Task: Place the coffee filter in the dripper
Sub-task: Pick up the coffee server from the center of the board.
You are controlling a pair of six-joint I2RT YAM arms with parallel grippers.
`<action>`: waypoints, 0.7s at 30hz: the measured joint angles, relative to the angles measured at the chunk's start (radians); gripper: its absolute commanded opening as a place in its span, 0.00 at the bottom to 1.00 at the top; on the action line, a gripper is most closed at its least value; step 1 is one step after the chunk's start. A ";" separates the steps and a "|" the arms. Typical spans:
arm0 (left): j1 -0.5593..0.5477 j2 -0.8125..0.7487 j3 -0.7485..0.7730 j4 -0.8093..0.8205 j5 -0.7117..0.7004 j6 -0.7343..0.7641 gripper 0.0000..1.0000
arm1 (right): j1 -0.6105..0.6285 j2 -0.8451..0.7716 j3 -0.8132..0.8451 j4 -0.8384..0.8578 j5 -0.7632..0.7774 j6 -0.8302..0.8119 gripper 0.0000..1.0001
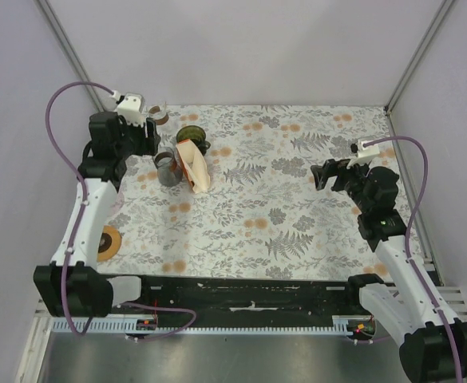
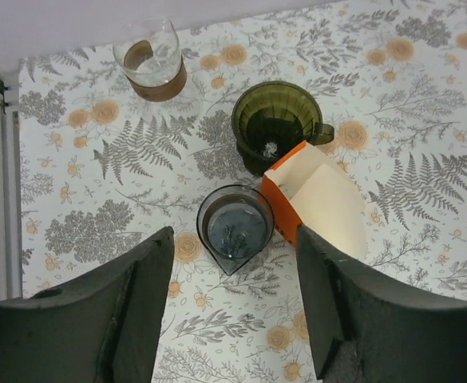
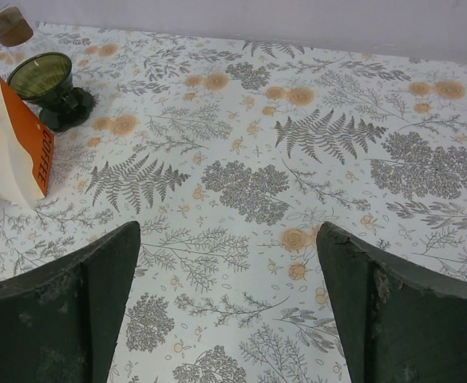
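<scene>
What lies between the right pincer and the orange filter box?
Only bare tablecloth lies between the right pincer and the filter box; the right wrist and top views both show this.

The green dripper (image 2: 275, 126) stands just beside the orange filter box (image 2: 280, 207), a glass cup (image 2: 235, 229) alongside.

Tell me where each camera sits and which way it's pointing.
Top camera: above and behind the arms, looking down on the table; both arms, left gripper and right gripper show.
Left wrist: on the left arm, looking down at the dripper, filter box and grey cup; its fingers show.
Right wrist: low, facing across the table toward dripper and box; its fingers show.
Shared: all views show dripper and filter box.
</scene>
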 measured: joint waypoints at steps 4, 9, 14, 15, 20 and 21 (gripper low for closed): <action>0.000 0.166 0.165 -0.151 -0.012 0.028 0.61 | 0.019 0.013 0.000 -0.008 -0.002 -0.001 0.98; 0.000 0.350 0.225 -0.274 -0.069 0.058 0.56 | 0.036 0.028 0.000 -0.014 -0.002 -0.001 0.98; 0.000 0.478 0.264 -0.321 -0.124 0.072 0.50 | 0.044 0.039 0.000 -0.019 -0.003 -0.002 0.98; 0.000 0.494 0.271 -0.321 -0.133 0.072 0.49 | 0.045 0.040 0.000 -0.021 -0.003 -0.002 0.98; 0.000 0.574 0.315 -0.319 -0.164 0.075 0.34 | 0.047 0.041 0.000 -0.027 -0.003 -0.005 0.98; 0.000 0.585 0.320 -0.317 -0.165 0.075 0.25 | 0.048 0.041 0.000 -0.027 -0.003 -0.005 0.98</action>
